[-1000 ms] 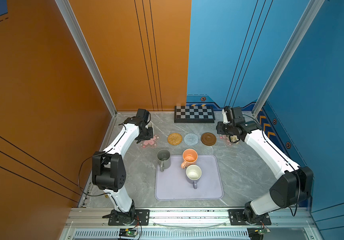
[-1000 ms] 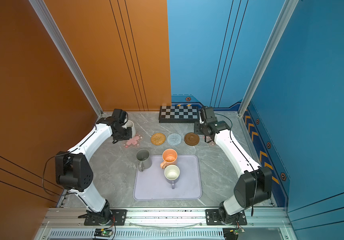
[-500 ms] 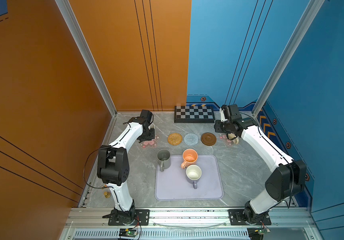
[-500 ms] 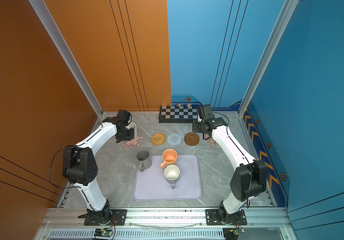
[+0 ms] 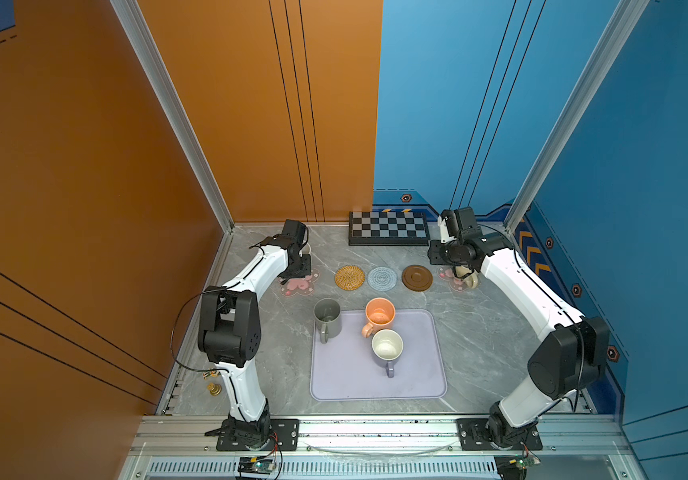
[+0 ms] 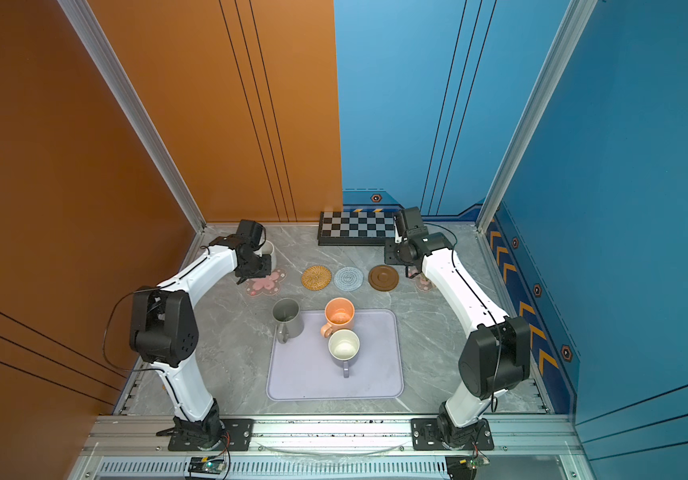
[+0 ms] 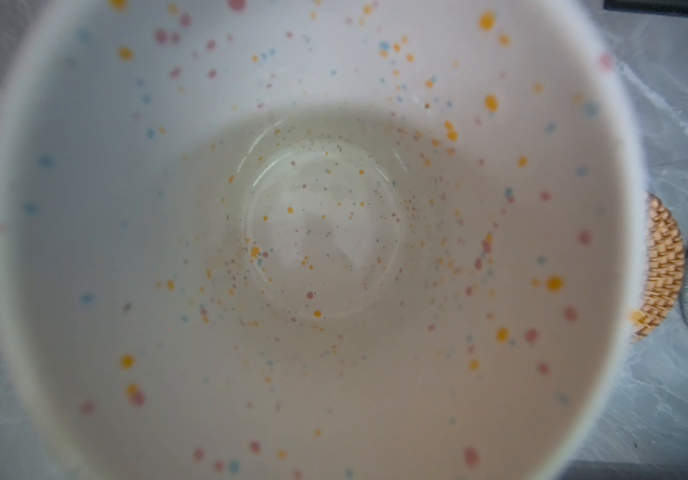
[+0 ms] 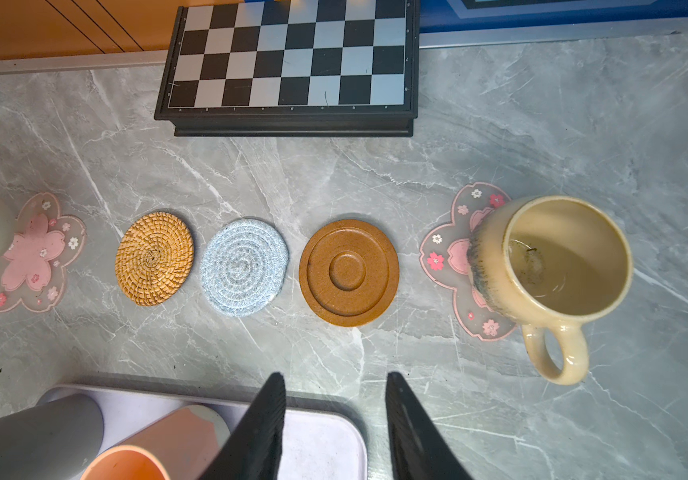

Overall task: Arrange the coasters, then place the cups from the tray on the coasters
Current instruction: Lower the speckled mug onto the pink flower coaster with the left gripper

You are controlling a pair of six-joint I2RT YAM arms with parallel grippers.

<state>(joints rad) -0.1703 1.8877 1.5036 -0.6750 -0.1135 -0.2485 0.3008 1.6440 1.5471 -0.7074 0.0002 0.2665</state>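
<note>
Speckled white mug point(image 6: 268, 249): held upright in the left gripper, in the air above the far part of the left flower coaster point(image 6: 265, 283), being lowered. Right gripper point(image 8: 335, 376): spread, empty, beside the beige mug point(image 8: 550, 257); probably the nearer arm for the orange mug point(image 8: 155, 453) on the tray point(image 8: 321, 440).

Chessboard point(image 8: 288, 58) edge marks unreadable; no legible text.

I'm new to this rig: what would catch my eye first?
A row of five coasters lies before the checkerboard, a beige mug on the right-end flower coaster. The orange mug and lavender mug stand on the pale tray; a speckled white mug fills the left wrist view.
</note>
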